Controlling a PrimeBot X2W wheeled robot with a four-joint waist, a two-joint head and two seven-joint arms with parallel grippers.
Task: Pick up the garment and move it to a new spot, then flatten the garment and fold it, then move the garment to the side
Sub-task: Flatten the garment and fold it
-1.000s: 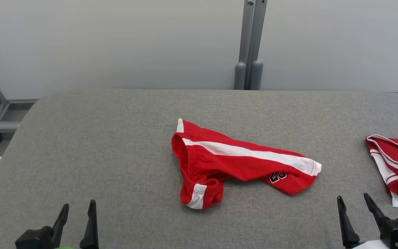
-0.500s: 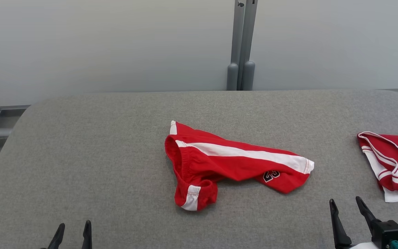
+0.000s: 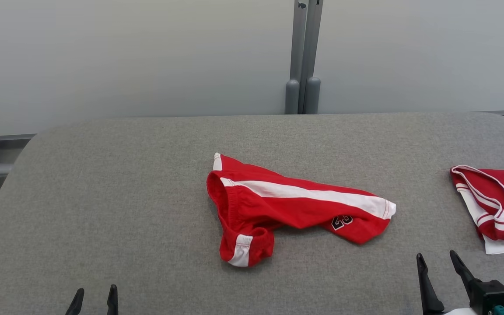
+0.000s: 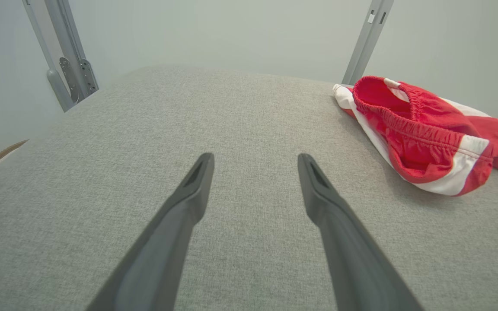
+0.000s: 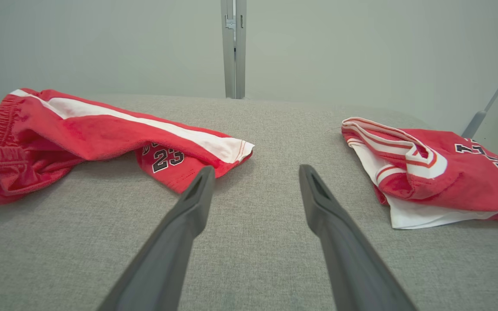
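Crumpled red shorts (image 3: 295, 205) lie on the grey bench (image 3: 125, 197), a red jersey (image 3: 497, 205) well apart; left gripper (image 3: 96, 288) and right gripper (image 3: 436, 254) hover nearside, jaws spread.

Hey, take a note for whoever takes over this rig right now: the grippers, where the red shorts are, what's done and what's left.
Left gripper: open, empty, low over the near left of the grey table.
Right gripper: open, empty, at the near right, pointing between the red shorts and the red-and-white jersey, touching neither.
Shorts: mid-table, crumpled, waistband toward the left. The jersey lies at the table's right edge.
Done: no flattening or folding shows; whether the shorts were already moved cannot be told.
Left: flatten, fold, move to the side.
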